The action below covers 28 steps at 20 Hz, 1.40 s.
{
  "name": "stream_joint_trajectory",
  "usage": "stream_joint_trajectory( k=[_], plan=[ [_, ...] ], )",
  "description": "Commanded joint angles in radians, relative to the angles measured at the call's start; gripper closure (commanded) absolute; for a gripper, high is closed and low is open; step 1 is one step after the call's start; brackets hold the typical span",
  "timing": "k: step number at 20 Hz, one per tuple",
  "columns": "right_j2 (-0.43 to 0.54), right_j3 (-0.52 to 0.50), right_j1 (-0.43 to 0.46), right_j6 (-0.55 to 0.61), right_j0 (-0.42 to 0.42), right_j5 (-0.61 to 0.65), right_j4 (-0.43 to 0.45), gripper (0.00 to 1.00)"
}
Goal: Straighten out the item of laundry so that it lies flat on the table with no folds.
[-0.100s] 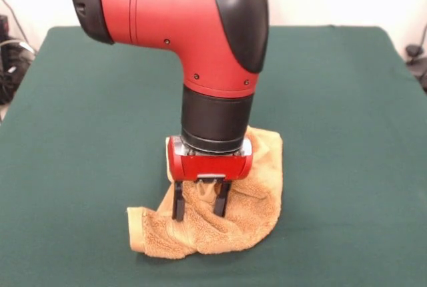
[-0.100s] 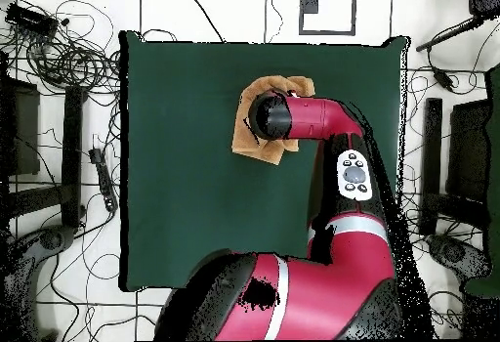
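The towel point(image 1: 230, 217) point(image 2: 256, 143) lies crumpled and folded on the green surface point(image 1: 80, 133) point(image 2: 176, 162), with a flat band turned up at its front left corner in the front view. The gripper point(image 1: 200, 212) is straight above it, its two black fingers point(image 1: 178, 204) spread apart and pressed down into the terry, a ridge of cloth rising between them. From overhead the arm point(image 2: 293, 116) covers most of the towel.

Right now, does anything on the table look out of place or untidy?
Yes: the towel is bunched and folded instead of flat on the table. The gripper stands open over its crumpled middle.
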<state>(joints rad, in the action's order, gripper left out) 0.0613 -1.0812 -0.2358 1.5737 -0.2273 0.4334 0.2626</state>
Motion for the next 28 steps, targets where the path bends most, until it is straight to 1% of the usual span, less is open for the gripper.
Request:
stream_joint_trajectory(
  k=[1, 3, 6, 8, 11, 13, 15, 23, 28],
  plan=[
    [0.119, -0.002, 0.059, 0.067, 0.029, 0.020, -0.026, 0.00],
    [0.113, -0.003, 0.055, 0.075, 0.033, 0.025, -0.030, 0.00],
    [0.093, -0.042, 0.019, 0.089, 0.040, 0.039, -0.029, 0.00],
    [0.073, -0.080, -0.027, 0.105, 0.050, 0.069, -0.035, 0.00],
    [0.052, -0.150, -0.127, 0.134, 0.065, 0.154, -0.066, 0.00],
    [0.044, -0.186, -0.172, 0.155, 0.069, 0.178, -0.084, 0.00],
    [0.040, -0.200, -0.205, 0.160, 0.071, 0.200, -0.097, 0.00],
    [0.030, -0.195, -0.231, 0.159, 0.074, 0.243, -0.113, 0.00],
    [0.023, -0.190, -0.226, 0.166, 0.073, 0.238, -0.123, 0.00]
  ],
)
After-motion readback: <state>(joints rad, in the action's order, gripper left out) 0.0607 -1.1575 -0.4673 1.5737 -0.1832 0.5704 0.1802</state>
